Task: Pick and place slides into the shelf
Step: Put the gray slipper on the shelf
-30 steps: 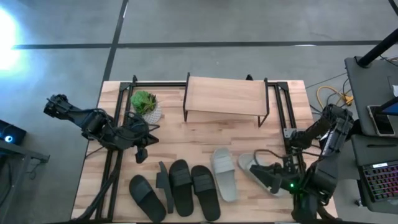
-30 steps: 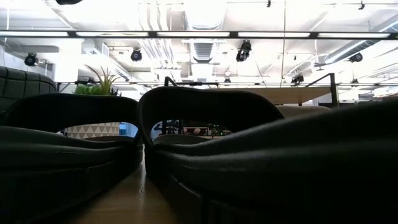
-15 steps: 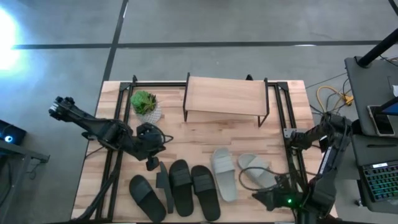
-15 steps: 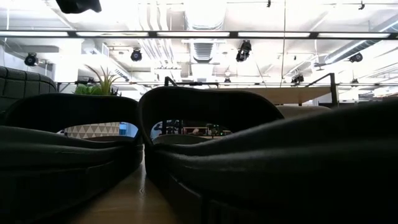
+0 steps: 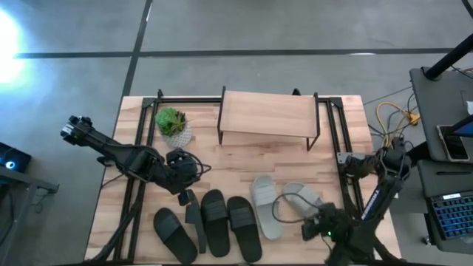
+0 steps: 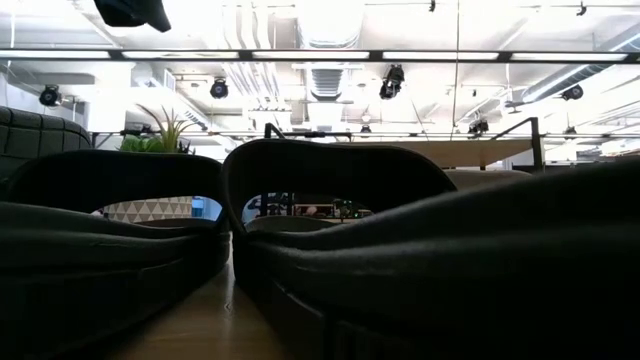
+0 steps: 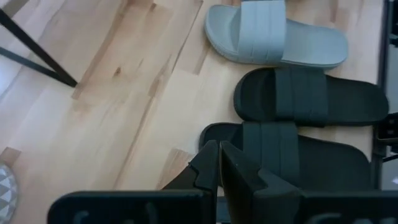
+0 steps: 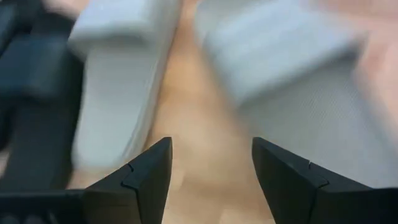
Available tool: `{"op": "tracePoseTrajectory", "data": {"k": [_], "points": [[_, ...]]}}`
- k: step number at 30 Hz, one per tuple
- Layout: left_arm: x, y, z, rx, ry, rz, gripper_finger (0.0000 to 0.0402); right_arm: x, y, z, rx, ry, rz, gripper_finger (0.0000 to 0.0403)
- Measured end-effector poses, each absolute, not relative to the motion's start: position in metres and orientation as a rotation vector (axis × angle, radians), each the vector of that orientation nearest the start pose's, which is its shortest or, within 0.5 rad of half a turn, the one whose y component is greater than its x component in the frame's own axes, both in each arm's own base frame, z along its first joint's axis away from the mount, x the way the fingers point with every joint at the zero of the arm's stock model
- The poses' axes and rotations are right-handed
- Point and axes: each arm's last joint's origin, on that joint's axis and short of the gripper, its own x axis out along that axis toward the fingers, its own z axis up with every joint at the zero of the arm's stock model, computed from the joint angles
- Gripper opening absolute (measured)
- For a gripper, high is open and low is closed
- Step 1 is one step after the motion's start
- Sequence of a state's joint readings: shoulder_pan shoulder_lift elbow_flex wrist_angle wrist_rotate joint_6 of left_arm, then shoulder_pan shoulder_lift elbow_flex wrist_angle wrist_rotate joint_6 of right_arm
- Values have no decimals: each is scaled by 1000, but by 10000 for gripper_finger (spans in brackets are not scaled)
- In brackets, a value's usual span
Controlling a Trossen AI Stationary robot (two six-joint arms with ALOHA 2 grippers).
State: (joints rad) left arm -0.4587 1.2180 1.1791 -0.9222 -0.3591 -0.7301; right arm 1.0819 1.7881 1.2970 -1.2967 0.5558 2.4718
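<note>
Several black slides lie side by side near the table's near edge, and one of them stands on its side edge. Two light grey slides lie to their right. The shelf stands at the far middle. My left gripper is shut and hovers above the far ends of the black slides; it shows high up in the low view. My right gripper is open, near the table's near edge, just short of the right grey slide.
A small potted plant stands left of the shelf. Black metal frame rails run along both sides of the table. Bare wood lies between the shelf and the slides. A desk with a laptop is off the table's right.
My left gripper has swung right and toward the near edge, ending over the black slides. My right gripper has drawn back off the right grey slide toward the near edge and a little left. That slide lies flat on the table.
</note>
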Motion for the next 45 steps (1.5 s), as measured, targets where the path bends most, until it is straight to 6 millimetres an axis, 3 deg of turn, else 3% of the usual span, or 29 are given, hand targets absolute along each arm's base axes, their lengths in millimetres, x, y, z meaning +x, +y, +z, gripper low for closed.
{"op": "tracePoseTrajectory", "data": {"k": [6,14,19,26,35,41,45], "points": [[209,-93,325,-320,865,196,2,165,236,213,826,685,-1054,212],[205,-91,329,-327,853,185,2,163,235,182,920,711,-1030,212],[204,-91,328,-326,859,183,2,164,235,180,955,690,-1006,212],[205,-92,329,-337,863,167,2,179,243,223,1081,451,-826,212],[206,-93,329,-345,848,160,2,186,253,306,1086,-290,-486,212],[206,-93,329,-330,849,152,2,203,258,347,940,-225,-525,212],[206,-92,329,-279,852,130,2,212,260,358,802,47,-474,211]]}}
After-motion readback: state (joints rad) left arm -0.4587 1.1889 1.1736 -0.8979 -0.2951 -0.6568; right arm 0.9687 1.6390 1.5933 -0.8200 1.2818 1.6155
